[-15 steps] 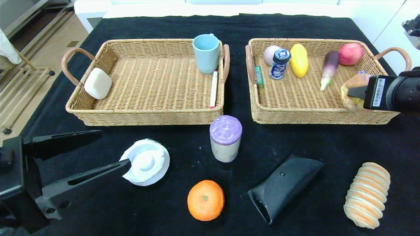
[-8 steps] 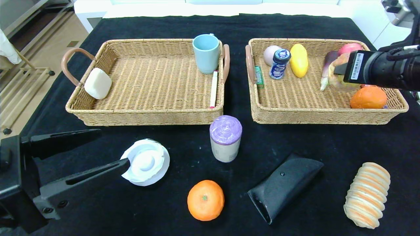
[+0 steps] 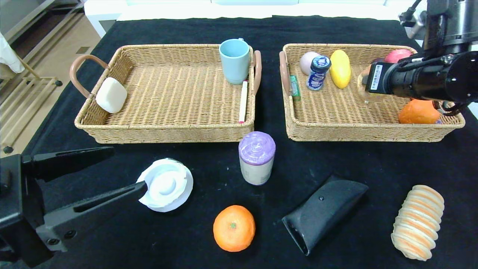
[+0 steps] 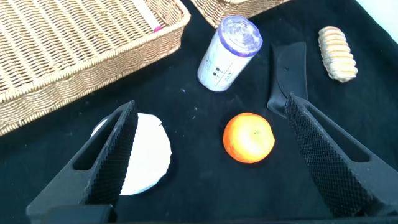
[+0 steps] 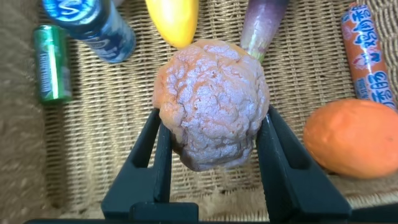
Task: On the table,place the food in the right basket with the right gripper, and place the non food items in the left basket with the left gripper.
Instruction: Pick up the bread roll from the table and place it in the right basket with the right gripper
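Carried leftward over the right basket (image 3: 298, 130), the right gripper (image 5: 214, 149) clamps a lumpy bread roll (image 5: 211, 102) above the eggplant (image 5: 264, 22) and mango (image 5: 174, 18); dropped there it may strike them, while the left gripper (image 4: 205, 155) hangs spread near the white lid (image 4: 146, 162).

1. The right arm reaches in from the right, its wrist roughly level, over the right basket (image 3: 373, 127).
2. The right gripper (image 5: 214, 134) has its fingers (image 5: 155, 149) clamped on either side of a bun (image 5: 214, 102).
3. The left gripper (image 3: 123, 170) sits low at the near left, fingers spread wide, holding nothing.
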Action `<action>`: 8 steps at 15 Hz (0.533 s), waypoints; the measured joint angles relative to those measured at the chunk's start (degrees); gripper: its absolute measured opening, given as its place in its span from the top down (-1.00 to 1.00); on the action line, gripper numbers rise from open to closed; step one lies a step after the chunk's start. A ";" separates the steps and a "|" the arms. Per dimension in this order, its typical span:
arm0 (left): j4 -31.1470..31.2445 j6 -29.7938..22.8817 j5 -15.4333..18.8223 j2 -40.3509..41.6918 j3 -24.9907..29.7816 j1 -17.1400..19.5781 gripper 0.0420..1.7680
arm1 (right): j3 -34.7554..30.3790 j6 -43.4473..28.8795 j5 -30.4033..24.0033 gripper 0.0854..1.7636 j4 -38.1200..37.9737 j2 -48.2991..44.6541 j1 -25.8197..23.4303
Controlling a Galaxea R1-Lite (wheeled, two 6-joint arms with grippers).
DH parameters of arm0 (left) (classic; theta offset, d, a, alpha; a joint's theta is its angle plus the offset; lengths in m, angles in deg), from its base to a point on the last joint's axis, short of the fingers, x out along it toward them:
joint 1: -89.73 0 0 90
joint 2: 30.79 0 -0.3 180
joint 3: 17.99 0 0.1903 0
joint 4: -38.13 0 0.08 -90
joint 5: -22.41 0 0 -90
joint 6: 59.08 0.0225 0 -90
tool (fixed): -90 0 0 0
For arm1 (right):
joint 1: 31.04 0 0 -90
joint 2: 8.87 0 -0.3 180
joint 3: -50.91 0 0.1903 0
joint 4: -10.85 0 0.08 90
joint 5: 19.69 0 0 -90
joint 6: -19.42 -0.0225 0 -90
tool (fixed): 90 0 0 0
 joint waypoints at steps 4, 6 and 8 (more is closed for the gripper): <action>-0.09 0.15 0.02 0.02 0.07 0.05 -0.94 | 0.98 -0.09 -0.10 0.08 -0.02 2.33 -0.76; -0.13 0.17 0.00 0.05 0.07 0.05 -0.94 | 1.05 -0.17 -0.10 -0.06 0.00 2.83 -0.76; -0.20 0.15 0.00 0.18 0.05 0.05 -0.94 | 1.05 -0.17 -0.18 -0.28 -0.02 3.00 -0.80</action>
